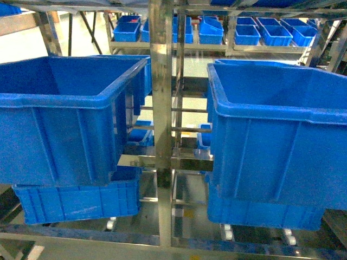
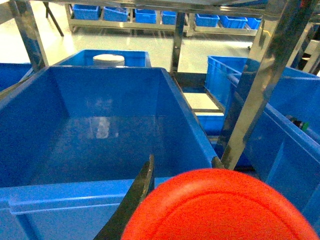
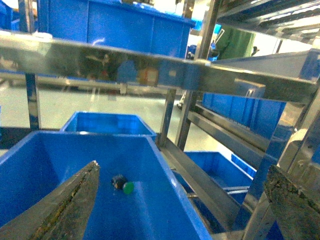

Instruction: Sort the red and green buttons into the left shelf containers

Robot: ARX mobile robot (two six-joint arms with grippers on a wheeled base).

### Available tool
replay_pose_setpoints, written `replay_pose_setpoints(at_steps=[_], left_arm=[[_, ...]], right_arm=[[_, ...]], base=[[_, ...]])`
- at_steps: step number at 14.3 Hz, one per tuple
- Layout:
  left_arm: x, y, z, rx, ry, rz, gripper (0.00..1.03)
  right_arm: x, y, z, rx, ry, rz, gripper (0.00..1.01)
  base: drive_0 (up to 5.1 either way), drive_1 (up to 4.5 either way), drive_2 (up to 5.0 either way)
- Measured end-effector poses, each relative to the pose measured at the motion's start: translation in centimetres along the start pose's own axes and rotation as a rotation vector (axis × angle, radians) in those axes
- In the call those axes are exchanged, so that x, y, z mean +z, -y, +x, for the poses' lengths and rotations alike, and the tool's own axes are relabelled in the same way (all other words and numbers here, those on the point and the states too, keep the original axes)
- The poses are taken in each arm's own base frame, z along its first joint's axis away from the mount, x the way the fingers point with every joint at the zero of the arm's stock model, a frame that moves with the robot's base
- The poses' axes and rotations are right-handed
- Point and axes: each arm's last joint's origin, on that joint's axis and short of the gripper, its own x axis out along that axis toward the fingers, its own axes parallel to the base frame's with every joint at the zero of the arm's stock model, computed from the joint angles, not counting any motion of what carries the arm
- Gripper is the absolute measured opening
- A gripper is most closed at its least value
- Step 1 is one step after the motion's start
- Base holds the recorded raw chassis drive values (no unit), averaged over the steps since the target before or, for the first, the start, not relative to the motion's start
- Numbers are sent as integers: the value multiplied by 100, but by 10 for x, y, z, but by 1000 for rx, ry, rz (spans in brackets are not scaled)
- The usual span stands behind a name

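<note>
in the left wrist view the red button (image 2: 220, 207) fills the lower right of the frame, its orange-red cap sitting right between the fingers of the left gripper (image 2: 182, 172), which is clamped on it; one dark finger (image 2: 137, 192) presses against the cap's left edge. the gripper and button hang just above the near rim of a deep blue bin (image 2: 100, 145), whose floor is bare and glossy.

in the right wrist view the right gripper (image 3: 185, 200) stands wide apart with nothing between its worn fingers (image 3: 75, 200). below and beyond it, the green button (image 3: 122, 185) lies on its side on the floor of another deep blue bin (image 3: 165, 200), well apart from the fingertips.

the head view shows two large blue bins (image 1: 70, 114) on the steel shelf frame (image 1: 162, 108), one on each side of the post.
</note>
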Motion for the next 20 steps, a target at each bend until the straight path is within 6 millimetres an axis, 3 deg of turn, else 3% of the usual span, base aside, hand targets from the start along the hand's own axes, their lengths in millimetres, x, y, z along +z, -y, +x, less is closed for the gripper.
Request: replay_pose_setpoints(at_steps=[2, 3, 8, 10, 13, 14, 15, 16, 17, 19, 20], left_arm=[[0, -2, 2, -6, 6, 0, 27], [1, -8, 15, 1, 19, 5, 27], [24, -32, 122, 75, 25, 84, 27], [6, -42, 158, 109, -32, 151, 27], [-31, -54, 183, 151, -142, 237, 27], [-43, -55, 186, 123, -222, 245, 33], [-45, -53, 189, 124, -198, 262, 46], [-38, -50, 188, 127, -147, 261, 57], [-17, -42, 172, 136, -57, 256, 71], [41, -26, 110, 50, 42, 140, 97], [65, -20, 68, -2, 95, 88, 98]], right_arm=[[-4, -1, 1, 4, -17, -20, 98], [-3, -1, 1, 3, -14, -19, 98], [-4, -1, 1, 3, -16, -23, 98], [-3, -1, 1, 3, -15, -23, 98], [-3, -1, 1, 3, -15, -23, 98], [-4, -1, 1, 3, -16, -23, 98], [-4, -1, 1, 4, -16, -23, 98], [-4, -1, 1, 3, -15, -23, 98], [-4, -1, 1, 3, -16, -24, 98], [-4, -1, 1, 3, -15, -23, 98], [-4, -1, 1, 3, -16, -24, 98]], base=[[0, 0, 0], [0, 0, 0], [0, 0, 0], [0, 0, 0], [0, 0, 0], [0, 0, 0], [0, 0, 0], [0, 0, 0], [0, 0, 0], [0, 0, 0], [0, 0, 0]])
